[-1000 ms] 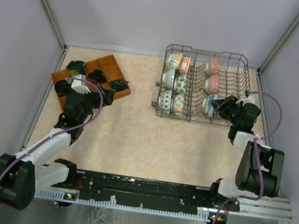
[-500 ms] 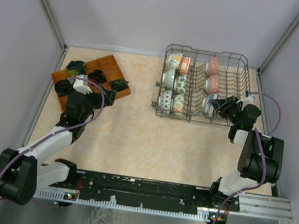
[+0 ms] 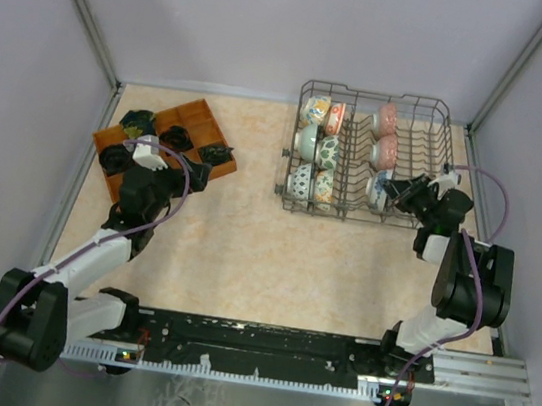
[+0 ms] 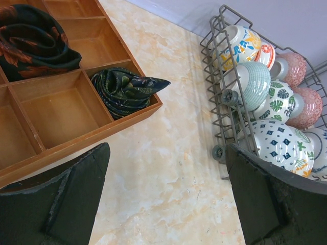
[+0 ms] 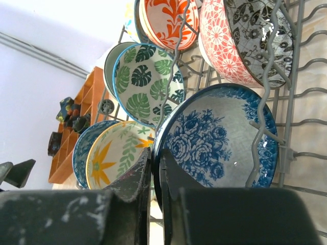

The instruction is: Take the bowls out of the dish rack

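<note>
Right gripper (image 5: 156, 164), its fingers drawn almost together, pinches the near rim of the blue bowl (image 5: 219, 138), which stands on edge between tines in the near right part of the rack (image 3: 377, 95). The other bowls (image 3: 317, 149) stand on edge in the rack beside it, among them a leaf bowl (image 5: 145, 81), a yellow-flower bowl (image 5: 115, 153), an orange bowl (image 5: 168, 15) and a pink bowl (image 5: 225, 46). Left gripper (image 4: 167, 148) hangs spread wide and holds nothing, above the table (image 4: 168, 184) at the edge of the tray (image 4: 127, 120), well apart from the rack.
</note>
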You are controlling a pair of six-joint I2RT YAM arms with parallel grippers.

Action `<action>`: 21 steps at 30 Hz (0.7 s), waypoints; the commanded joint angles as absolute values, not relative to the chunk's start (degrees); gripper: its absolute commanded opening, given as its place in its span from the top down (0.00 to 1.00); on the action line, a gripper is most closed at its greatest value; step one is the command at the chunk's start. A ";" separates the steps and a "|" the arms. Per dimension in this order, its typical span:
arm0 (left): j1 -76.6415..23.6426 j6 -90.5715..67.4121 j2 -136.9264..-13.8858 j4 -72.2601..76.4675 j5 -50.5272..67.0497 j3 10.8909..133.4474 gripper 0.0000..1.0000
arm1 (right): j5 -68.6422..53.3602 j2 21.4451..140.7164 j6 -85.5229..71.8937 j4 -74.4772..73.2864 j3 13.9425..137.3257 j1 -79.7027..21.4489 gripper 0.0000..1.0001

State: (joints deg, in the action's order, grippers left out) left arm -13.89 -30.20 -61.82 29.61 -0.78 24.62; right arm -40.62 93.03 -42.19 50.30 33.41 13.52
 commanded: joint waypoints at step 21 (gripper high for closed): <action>-14.30 -31.09 -60.32 30.70 -0.70 25.10 0.01 | -41.27 77.31 -45.31 54.96 33.97 11.56 1.00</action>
State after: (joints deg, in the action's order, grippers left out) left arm -13.91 -30.94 -60.95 29.58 -0.80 24.62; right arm -42.78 85.89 -49.15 57.45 32.23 13.50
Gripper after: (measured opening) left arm 0.996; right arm 0.028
